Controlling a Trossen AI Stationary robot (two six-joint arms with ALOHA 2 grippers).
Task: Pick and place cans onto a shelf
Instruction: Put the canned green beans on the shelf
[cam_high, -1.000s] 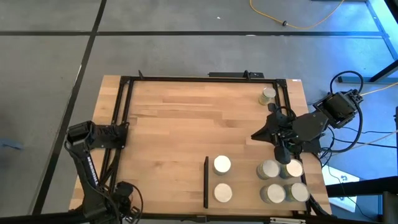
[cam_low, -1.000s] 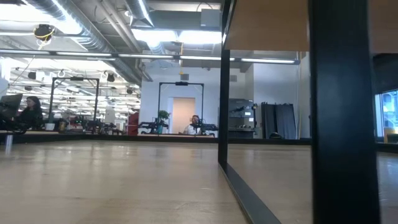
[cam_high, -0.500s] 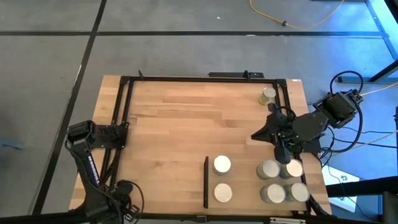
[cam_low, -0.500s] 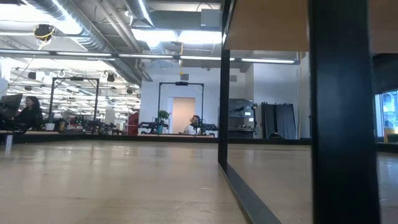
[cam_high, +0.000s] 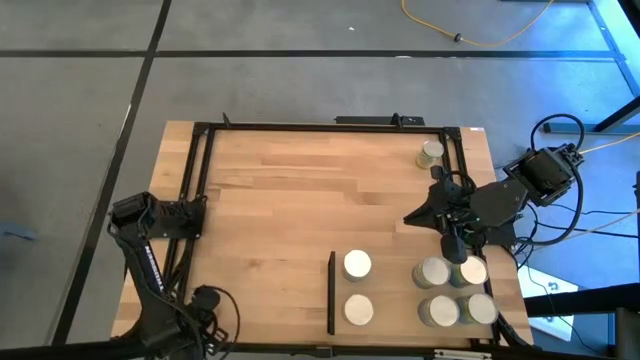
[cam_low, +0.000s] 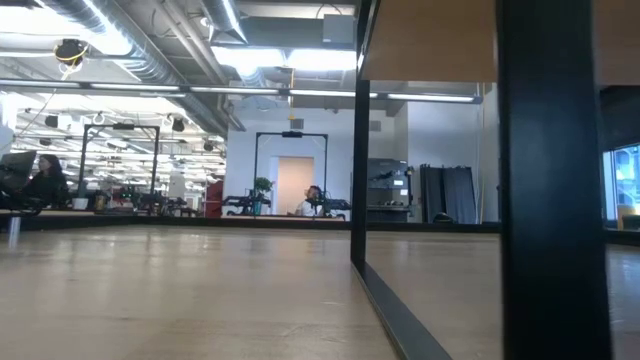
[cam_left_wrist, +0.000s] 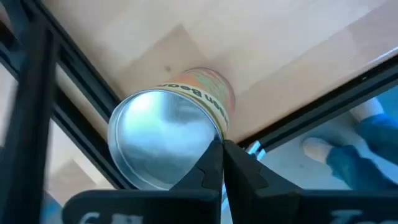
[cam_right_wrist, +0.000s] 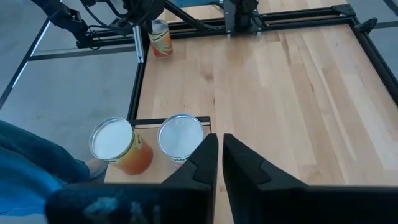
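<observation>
One can (cam_left_wrist: 171, 134) with a shiny round top and an orange-green label stands by the black frame at the table's left edge; it also shows in the right wrist view (cam_right_wrist: 160, 37). My left gripper (cam_left_wrist: 222, 149) is shut at its rim. Two cans (cam_high: 357, 264) (cam_high: 358, 309) stand on the light-wood shelf (cam_high: 385, 290) beside its black bar (cam_high: 331, 292). Several cans (cam_high: 455, 290) stand clustered at the near right. One can (cam_high: 431, 152) stands at the far right. My right gripper (cam_high: 452, 245) is shut and empty above the cluster's far side. My left gripper points almost straight down at the can's top rim (cam_left_wrist: 208, 134). I cannot tell whether its shut fingertips touch the rim.
A black frame (cam_high: 320, 126) runs round the tabletop. The bare wood in the table's middle and left (cam_high: 290, 200) is free room. In the low view a black post (cam_low: 550, 180) stands close at the right. A person's blue trouser legs show beyond the table edge.
</observation>
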